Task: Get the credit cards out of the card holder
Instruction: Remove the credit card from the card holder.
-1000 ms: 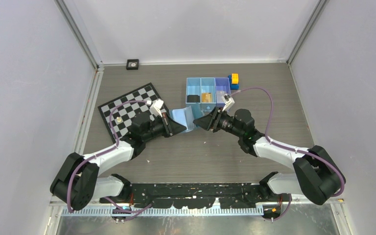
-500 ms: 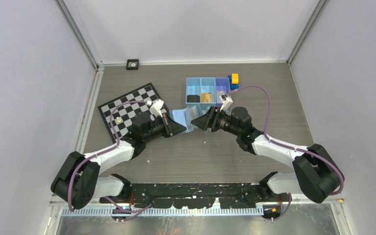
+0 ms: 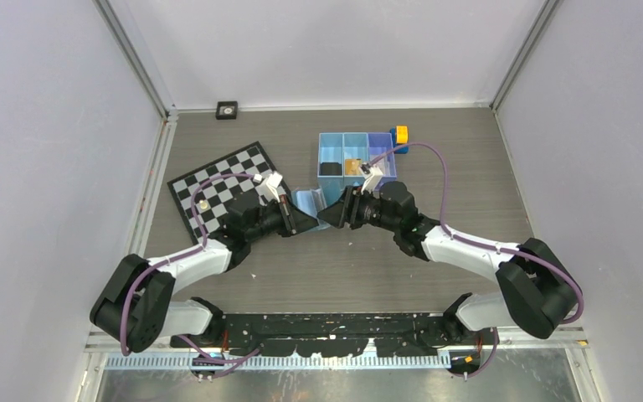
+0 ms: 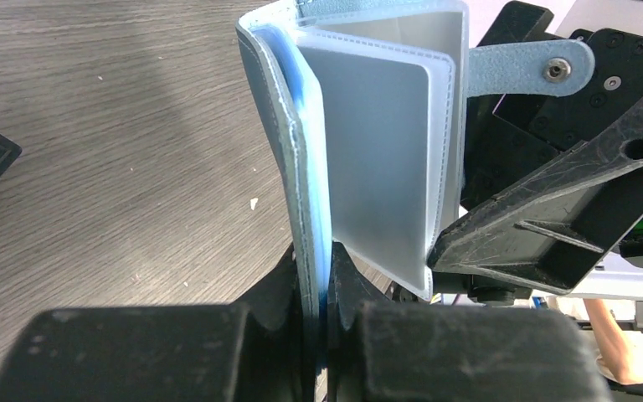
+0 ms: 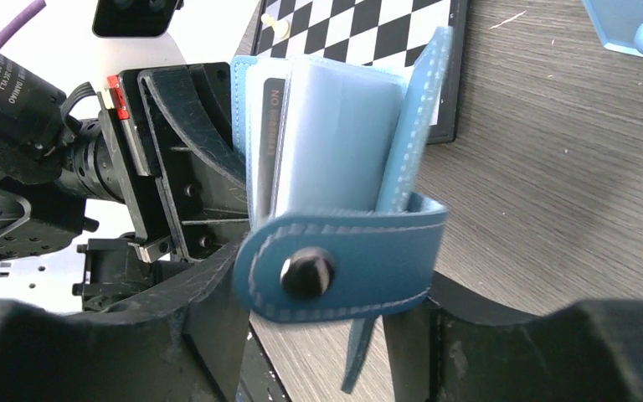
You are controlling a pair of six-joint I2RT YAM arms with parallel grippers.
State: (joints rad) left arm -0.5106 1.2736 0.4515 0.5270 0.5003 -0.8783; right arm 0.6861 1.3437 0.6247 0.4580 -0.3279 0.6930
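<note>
While it hangs open above the middle of the counter (image 3: 343, 268), the card holder (image 4: 368, 142) stands upright, one cover pinched tight in the left pincer (image 4: 318, 272). A pale card (image 5: 265, 142) sits in its clear sleeves. Its snap strap (image 5: 335, 268) drapes across the right pincer (image 5: 316, 293), whose jaws stand spread around the other cover. Behind lies a blue tray (image 3: 356, 155); leftward, a checkerboard (image 3: 218, 180).

card holder (image 3: 307, 199) between left tool (image 3: 308, 220) and right tool (image 3: 326, 216) over the worktop (image 3: 343, 260); chessboard (image 3: 218, 188) to its left, tray (image 3: 331, 135) behind it, a card (image 3: 352, 166) seemingly in the tray's middle compartment.
</note>
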